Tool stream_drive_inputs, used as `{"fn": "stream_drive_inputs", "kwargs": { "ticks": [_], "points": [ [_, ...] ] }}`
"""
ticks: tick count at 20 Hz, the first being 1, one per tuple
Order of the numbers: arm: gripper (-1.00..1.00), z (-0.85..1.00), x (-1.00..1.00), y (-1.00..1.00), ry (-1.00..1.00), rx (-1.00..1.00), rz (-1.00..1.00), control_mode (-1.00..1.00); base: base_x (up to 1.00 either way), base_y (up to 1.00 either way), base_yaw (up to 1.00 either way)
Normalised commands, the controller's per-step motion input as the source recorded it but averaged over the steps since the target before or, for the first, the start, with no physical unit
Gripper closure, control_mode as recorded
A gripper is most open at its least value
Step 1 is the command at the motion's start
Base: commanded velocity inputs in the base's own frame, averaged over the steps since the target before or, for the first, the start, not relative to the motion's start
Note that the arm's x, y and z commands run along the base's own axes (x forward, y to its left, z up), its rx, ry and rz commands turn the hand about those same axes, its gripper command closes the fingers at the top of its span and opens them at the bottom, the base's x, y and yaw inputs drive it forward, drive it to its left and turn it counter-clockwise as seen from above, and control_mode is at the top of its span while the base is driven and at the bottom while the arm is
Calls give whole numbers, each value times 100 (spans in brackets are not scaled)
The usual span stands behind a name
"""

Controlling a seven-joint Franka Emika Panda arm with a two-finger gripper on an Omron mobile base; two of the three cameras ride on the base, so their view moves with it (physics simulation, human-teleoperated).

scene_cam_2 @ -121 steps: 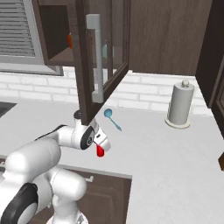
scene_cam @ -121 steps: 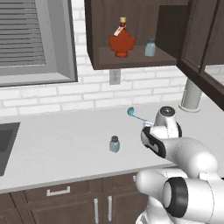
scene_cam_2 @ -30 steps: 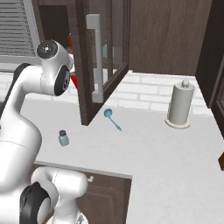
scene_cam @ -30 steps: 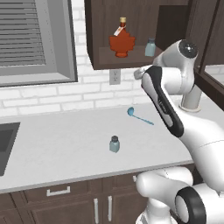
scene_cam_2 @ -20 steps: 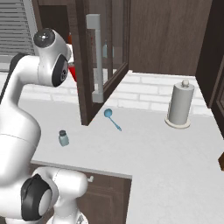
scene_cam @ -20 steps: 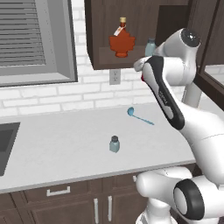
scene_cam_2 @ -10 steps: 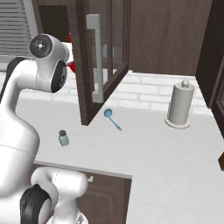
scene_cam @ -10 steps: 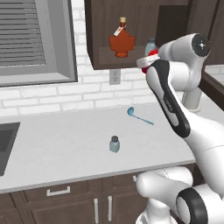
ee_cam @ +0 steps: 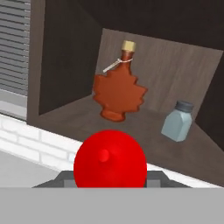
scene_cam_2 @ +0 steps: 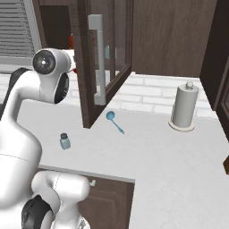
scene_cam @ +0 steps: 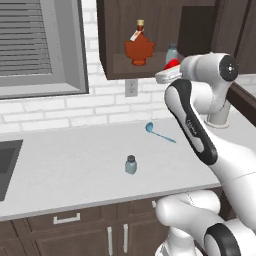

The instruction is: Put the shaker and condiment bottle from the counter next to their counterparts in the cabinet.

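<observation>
My gripper [scene_cam: 168, 72] is shut on the red condiment bottle [scene_cam: 171, 64], held up just in front of the cabinet [scene_cam: 111, 40] at shelf height. The hand view looks along the condiment bottle [ee_cam: 109, 159], which points at the shelf [ee_cam: 144, 136]. On that shelf stand the counterparts: the orange-brown maple-leaf bottle [ee_cam: 119, 92] [scene_cam: 139, 46] and, to its right, a pale blue shaker [ee_cam: 177, 121] [scene_cam: 172, 51]. The other shaker [scene_cam: 130, 164] [scene_cam_2: 65, 141] stands upright on the counter [scene_cam: 65, 170], well below the hand.
A blue ladle [scene_cam: 159, 133] [scene_cam_2: 114, 121] lies on the counter behind the shaker. The open cabinet door [scene_cam_2: 102, 58] juts out to the right of my arm. A paper towel roll [scene_cam_2: 183, 108] stands at the back right, and a sink [scene_cam: 5, 165] sits at the far left.
Over the last second my arm has barely moved, staying up by the cabinet shelf, carrying the red bottle. The counter shaker and ladle have not moved.
</observation>
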Motion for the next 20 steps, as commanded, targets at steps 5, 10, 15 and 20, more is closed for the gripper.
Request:
{"fn": "stream_drive_inputs", "kwargs": {
  "ticks": [5,10,15,20],
  "points": [
    [100,30,0,8,2,-9,0,-100,0,0,0],
    [100,26,0,5,4,-8,0,-100,0,0,0],
    [100,8,8,0,13,0,0,-100,0,0,0],
    [100,0,28,0,14,0,2,-100,0,0,0]
  ]
}}
